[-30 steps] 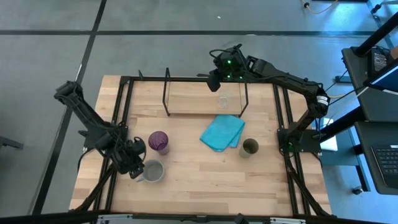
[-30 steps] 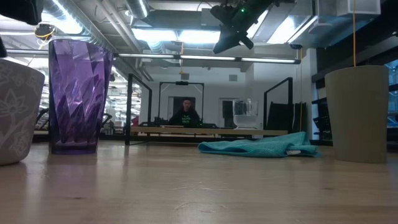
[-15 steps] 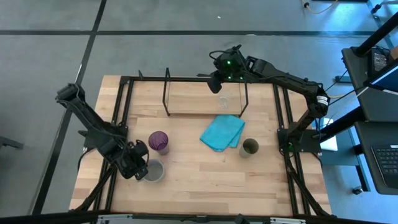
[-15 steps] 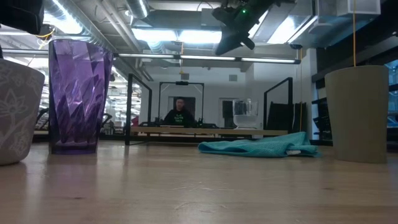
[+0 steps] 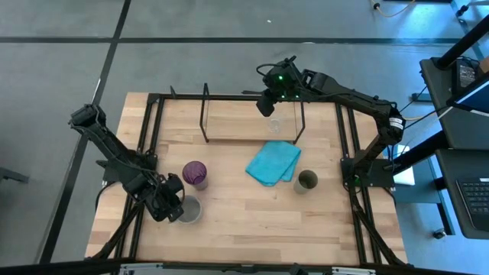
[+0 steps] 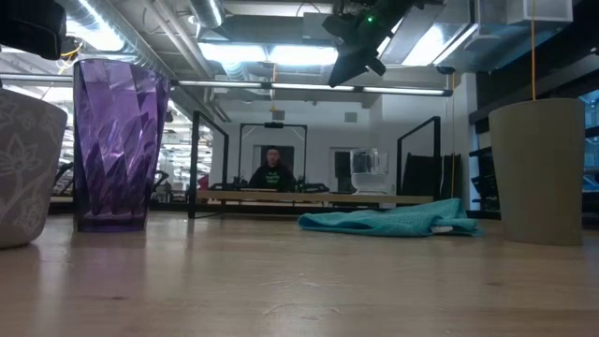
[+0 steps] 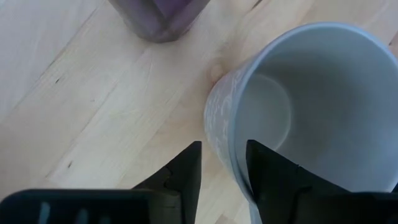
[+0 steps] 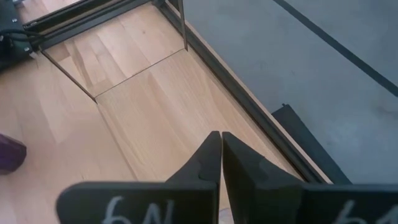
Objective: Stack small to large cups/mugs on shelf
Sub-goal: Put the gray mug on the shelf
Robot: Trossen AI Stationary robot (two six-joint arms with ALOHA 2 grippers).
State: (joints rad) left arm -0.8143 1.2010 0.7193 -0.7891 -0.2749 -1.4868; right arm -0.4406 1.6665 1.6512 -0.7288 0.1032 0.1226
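Observation:
The grey mug (image 5: 189, 210) stands upright on the table at the near left, and also shows in the low view (image 6: 23, 168). My left gripper (image 5: 173, 202) is open right at the mug's rim (image 7: 231, 134). One finger is outside the wall and one is over the inside, and I cannot tell if they touch. The purple tumbler (image 5: 195, 174) stands just beyond the mug. The clear glass (image 5: 275, 124) stands on the shelf's wooden base (image 5: 237, 122). My right gripper (image 5: 267, 105) is shut and empty, high above the glass. The olive cup (image 5: 306, 181) stands at the right.
A folded turquoise cloth (image 5: 273, 163) lies between the shelf and the olive cup. The black table frame (image 5: 153, 122) runs along the left, right and far sides. A person (image 6: 272, 173) sits in the room behind the table.
My left gripper has barely moved at the grey mug's rim. The mug has stayed in place.

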